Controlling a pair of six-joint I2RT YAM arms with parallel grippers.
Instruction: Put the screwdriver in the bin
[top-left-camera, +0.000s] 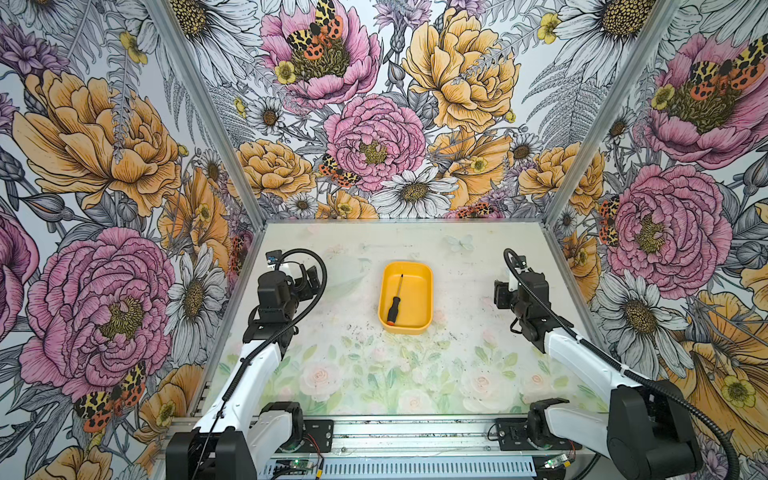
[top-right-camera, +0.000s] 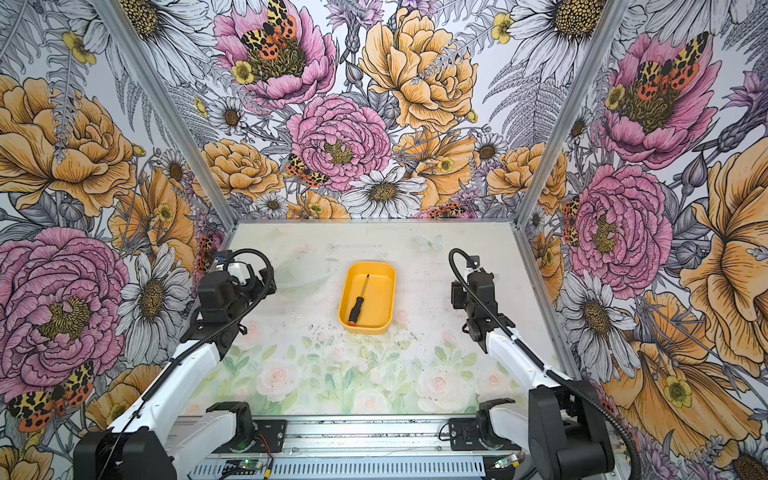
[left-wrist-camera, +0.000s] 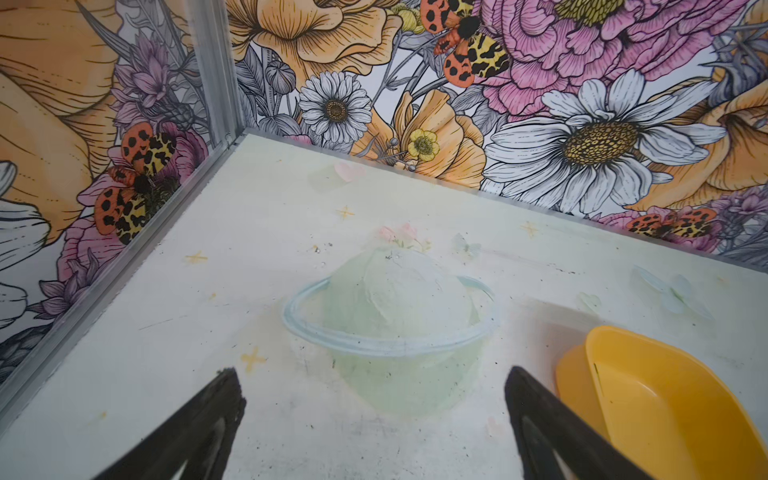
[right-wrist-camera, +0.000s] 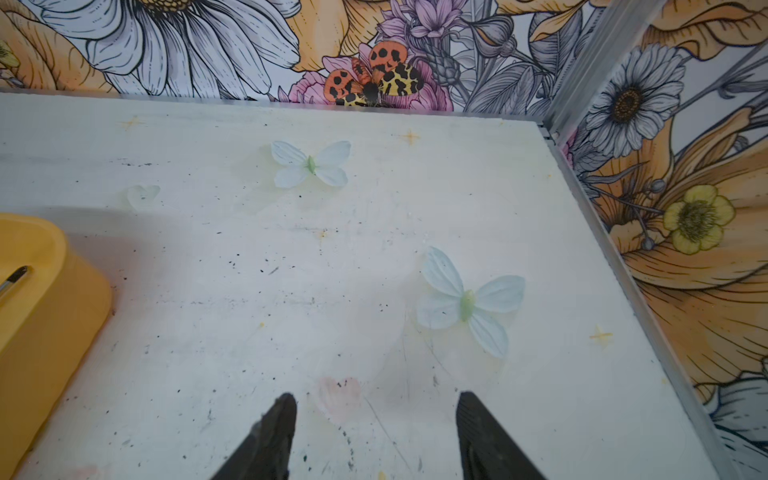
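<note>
Top views: screwdriver (top-left-camera: 395, 300) lies inside bin (top-left-camera: 405, 329), between my grippers, clear of both.
Left gripper (left-wrist-camera: 372, 374): jaws wide, empty; bin near its side.
Right gripper (right-wrist-camera: 376, 398): jaws parted, empty.
Risk: I swing inward carelessly, clip the bin, tip it.

— Where do your top eyes sit?
— High over my near edge, side by side, looking down and forward across the whole table (top-left-camera: 465, 257) to the floral back wall (top-left-camera: 374, 124). Both top views share nearly everything.
— And the wrist cameras?
— Low, close behind my left gripper (left-wrist-camera: 372, 374) and right gripper (right-wrist-camera: 377, 395), facing the far corners. Each catches the yellow bin (left-wrist-camera: 665, 399) at its edge.
</note>
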